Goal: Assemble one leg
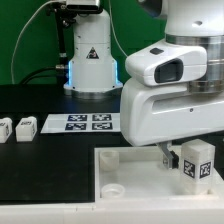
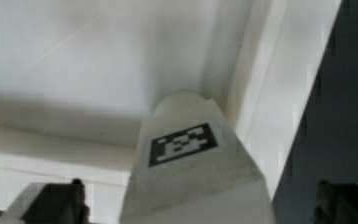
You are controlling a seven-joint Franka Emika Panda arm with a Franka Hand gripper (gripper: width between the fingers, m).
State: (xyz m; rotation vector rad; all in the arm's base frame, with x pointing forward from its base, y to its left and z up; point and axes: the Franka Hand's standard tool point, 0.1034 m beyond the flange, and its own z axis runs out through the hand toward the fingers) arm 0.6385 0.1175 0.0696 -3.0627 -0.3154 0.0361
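Observation:
One leg (image 1: pixel 197 163), a white post with a black-and-white tag, stands upright on the large white tray-like piece (image 1: pixel 130 172) near its corner at the exterior view's right. In the wrist view the leg (image 2: pixel 197 165) stands between my fingers, with its tag facing the camera. My gripper (image 1: pixel 192 160) is open around it. A small gap shows between the leg and each dark fingertip (image 2: pixel 60 203). Two more legs (image 1: pixel 27 126) (image 1: pixel 5 129) lie on the black table at the exterior view's left.
The marker board (image 1: pixel 85 122) lies flat on the table behind the tray-like piece. The arm's white base (image 1: pixel 90 60) stands at the back. A raised corner socket (image 1: pixel 108 156) and a round hole (image 1: pixel 115 187) show on the tray-like piece.

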